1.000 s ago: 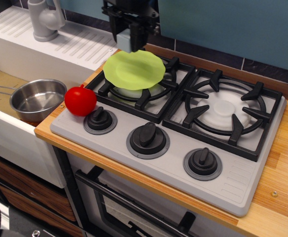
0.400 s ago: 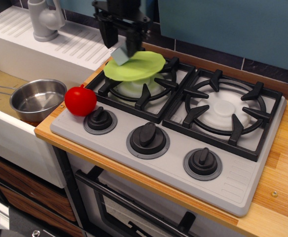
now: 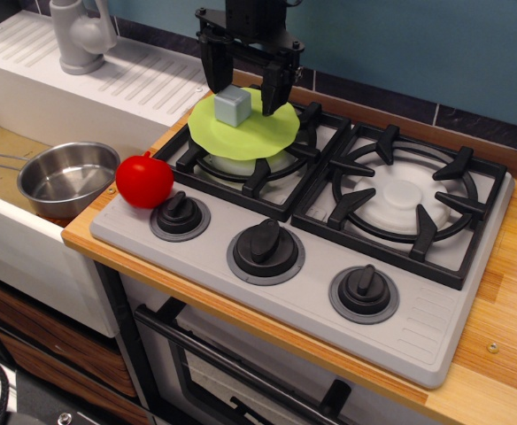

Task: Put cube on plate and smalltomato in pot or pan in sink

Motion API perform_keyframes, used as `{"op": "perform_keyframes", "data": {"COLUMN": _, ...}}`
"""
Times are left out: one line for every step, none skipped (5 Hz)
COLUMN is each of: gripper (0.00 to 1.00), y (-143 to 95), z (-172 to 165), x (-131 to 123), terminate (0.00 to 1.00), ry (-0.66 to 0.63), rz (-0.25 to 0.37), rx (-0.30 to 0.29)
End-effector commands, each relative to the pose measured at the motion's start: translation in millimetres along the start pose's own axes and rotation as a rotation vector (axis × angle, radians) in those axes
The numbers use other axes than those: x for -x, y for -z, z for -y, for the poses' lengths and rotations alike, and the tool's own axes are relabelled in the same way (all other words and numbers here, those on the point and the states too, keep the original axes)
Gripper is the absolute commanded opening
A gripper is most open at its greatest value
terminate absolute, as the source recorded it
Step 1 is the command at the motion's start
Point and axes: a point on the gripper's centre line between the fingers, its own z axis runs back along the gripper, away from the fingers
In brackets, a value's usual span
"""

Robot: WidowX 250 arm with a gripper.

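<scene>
Cube (image 3: 232,105) sits on plate (image 3: 243,124); gripper (image 3: 243,84) jaws apart, apparently clear of it.

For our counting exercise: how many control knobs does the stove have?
3, in a row along the stove's front edge: left knob beside the tomato, middle knob, right knob. None appear hidden.

Showing: 1 cube (image 3: 233,105), 1 plate (image 3: 250,133), 1 smalltomato (image 3: 143,180), 1 pan (image 3: 65,178), 1 faucet (image 3: 81,35), 2 burners (image 3: 405,199), 3 knobs (image 3: 266,241).
</scene>
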Motion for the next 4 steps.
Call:
{"op": "perform_keyframes", "data": {"gripper": 1.00, "y": -48, "z": -7, "x": 5, "terminate": 0.00, "ry": 0.017, "rz": 0.061, "rx": -0.020}}
{"op": "perform_keyframes", "data": {"gripper": 1.00, "y": -62, "z": -18, "x": 18, "terminate": 0.00, "ry": 0.050, "rz": 0.044, "rx": -0.040}}
{"op": "perform_keyframes", "data": {"gripper": 1.00, "y": -70, "z": -19, "x": 26, "terminate": 0.00, "ry": 0.090, "rz": 0.050, "rx": -0.067}}
{"op": "perform_keyframes", "data": {"gripper": 1.00, "y": -70, "z": -19, "x": 26, "terminate": 0.00, "ry": 0.090, "rz": 0.050, "rx": -0.067}}
